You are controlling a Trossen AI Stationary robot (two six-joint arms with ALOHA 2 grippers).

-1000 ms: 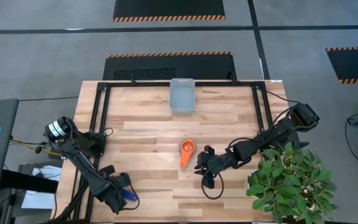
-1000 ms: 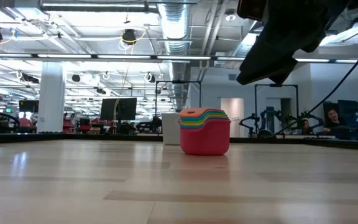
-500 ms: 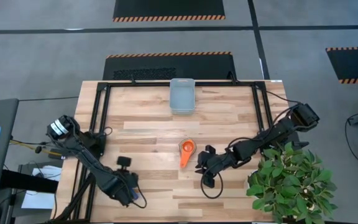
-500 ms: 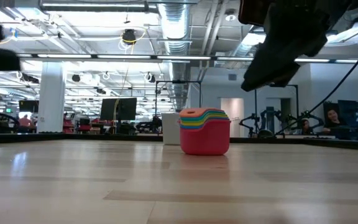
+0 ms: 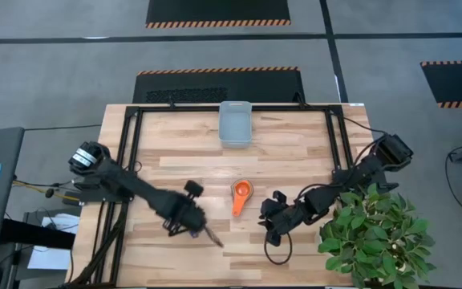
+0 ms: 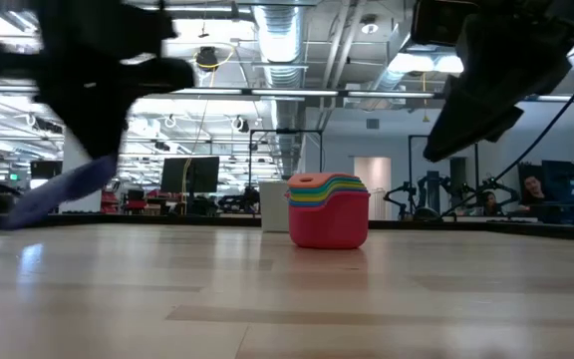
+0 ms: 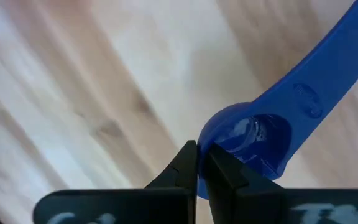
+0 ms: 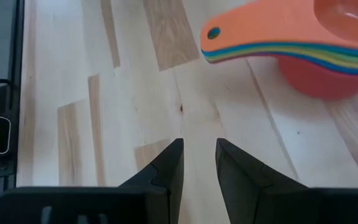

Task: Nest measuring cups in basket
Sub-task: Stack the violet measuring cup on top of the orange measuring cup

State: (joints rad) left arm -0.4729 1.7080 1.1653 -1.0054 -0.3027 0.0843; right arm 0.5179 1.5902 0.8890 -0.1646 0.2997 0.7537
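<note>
A stack of nested measuring cups (image 5: pixel 241 197), orange on top and red at the bottom, stands on its base mid-table; it also shows in the low view (image 6: pixel 329 209) and the right wrist view (image 8: pixel 303 50). My left gripper (image 5: pixel 201 229) is left of the stack, over the near half of the table, shut on a dark blue measuring cup (image 5: pixel 212 235), which is blurred in the low view (image 6: pixel 53 194). My right gripper (image 5: pixel 269 226) hovers right of the stack, open (image 8: pixel 199 155), touching nothing. The pale blue-grey basket (image 5: pixel 235 123) sits at the far edge. My left gripper (image 7: pixel 199 165) pinches the dark blue cup by the rim of its bowl (image 7: pixel 211 144), on the side away from the handle. The handle (image 7: pixel 328 68) points away from the fingers. In the low view the cup hangs below the gripper, lifted clear of the table.
A potted plant (image 5: pixel 375 233) stands at the near right corner, close to my right arm. Black frame rails (image 5: pixel 131 136) run along the table's left, right and far sides. Bare wood lies between the stack and the basket.
My left arm has swung fast from the near left corner toward the table's middle, carrying the dark blue cup toward the stack. My right gripper has drawn back a little toward the table's right and near edge, away from the stack, which has stayed put.
</note>
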